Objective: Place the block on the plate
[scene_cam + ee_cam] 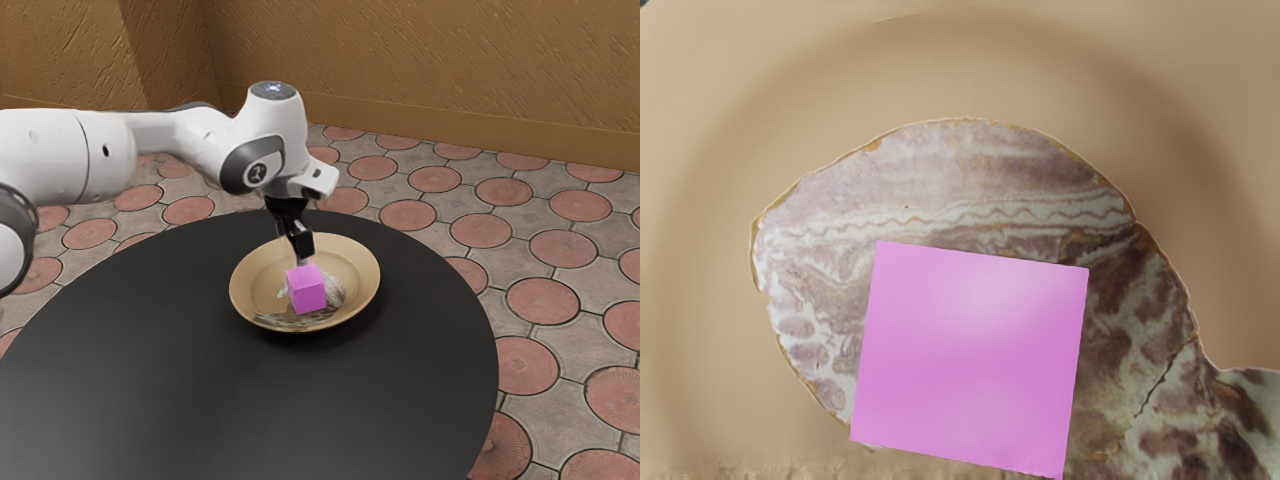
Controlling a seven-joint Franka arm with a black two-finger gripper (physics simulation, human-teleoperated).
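Since you want it level, the block (307,291) is well inside the plate's (244,289) rim, near the middle, presumably for a flat landing. The gripper (302,259) is at its top; you can't tell whether it grips.

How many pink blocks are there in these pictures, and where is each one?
1. The pink block is just below the tool, over the patterned middle of the tan plate; I cannot tell whether it touches the plate. Another could be hidden behind the arm.
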